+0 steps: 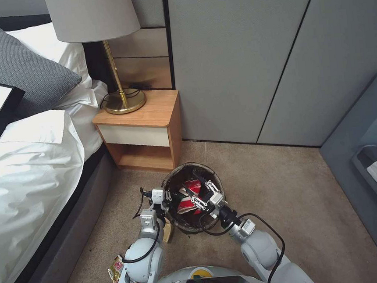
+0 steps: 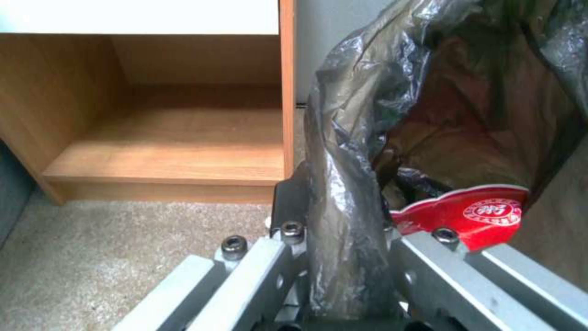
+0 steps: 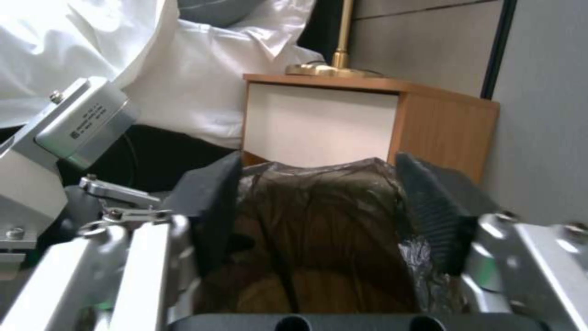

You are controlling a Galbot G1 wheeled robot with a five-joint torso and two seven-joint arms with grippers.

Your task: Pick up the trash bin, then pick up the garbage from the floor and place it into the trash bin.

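Note:
The trash bin (image 1: 186, 166) is a small round bucket lined with a dark bag, in front of the nightstand. My left gripper (image 1: 166, 197) is shut on the bin's left rim; the left wrist view shows the left gripper (image 2: 340, 220) pinching the bag-covered rim (image 2: 343, 174). A crushed red-and-white paper cup (image 1: 187, 204) lies inside the bin (image 2: 472, 214). My right gripper (image 1: 193, 183) hovers open over the bin's mouth. In the right wrist view its two black fingers (image 3: 208, 207) stand wide apart with the bag's inside (image 3: 319, 248) beyond them. More garbage, a yellow snack wrapper (image 1: 116, 267), lies on the carpet by my left arm.
A wooden nightstand (image 1: 146, 132) with a brass lamp (image 1: 123, 101) stands just behind the bin. The bed (image 1: 27, 164) runs along the left. A grey sofa (image 1: 374, 151) is at the right, with open carpet between. A brown scrap (image 1: 167, 231) lies beside the bin.

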